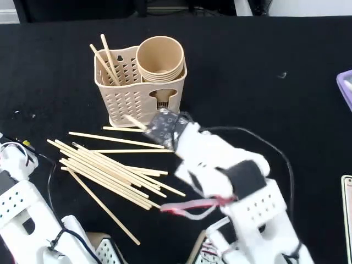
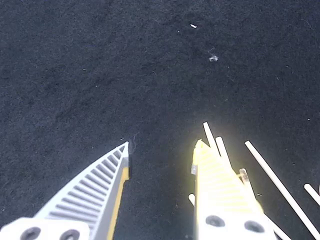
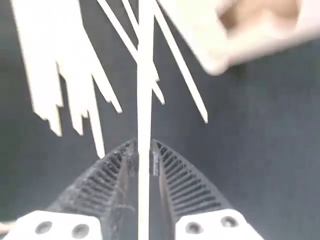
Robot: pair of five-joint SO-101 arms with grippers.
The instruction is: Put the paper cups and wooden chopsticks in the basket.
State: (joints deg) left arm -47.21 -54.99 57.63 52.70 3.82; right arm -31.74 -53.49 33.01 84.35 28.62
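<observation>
**Right gripper clamps one chopstick beside the basket**

At the near left corner of the black table (image 1: 286, 49) sits the left arm (image 1: 22, 214). In its wrist view the left gripper (image 2: 162, 147) hangs over bare cloth with its fingers wide apart and nothing between them. The ends of a few loose chopsticks (image 2: 272, 175) lie just beside one finger.

Right of that arm, a pile of wooden chopsticks (image 1: 110, 170) lies fanned across the cloth in front of the basket (image 1: 132, 96). The beige slotted basket stands upright. Two chopsticks (image 1: 107, 58) lean in its left compartment, and a nested stack of paper cups (image 1: 160, 58) fills its right one.

Just in front of the basket is the right gripper (image 1: 157, 126), its fingers closed on a single chopstick (image 1: 135, 122) that juts toward the basket's foot. The right wrist view shows this chopstick (image 3: 145, 75) pinched between the dark fingers (image 3: 175, 180).

At the far right edge sits a purple container (image 1: 345, 88).
</observation>
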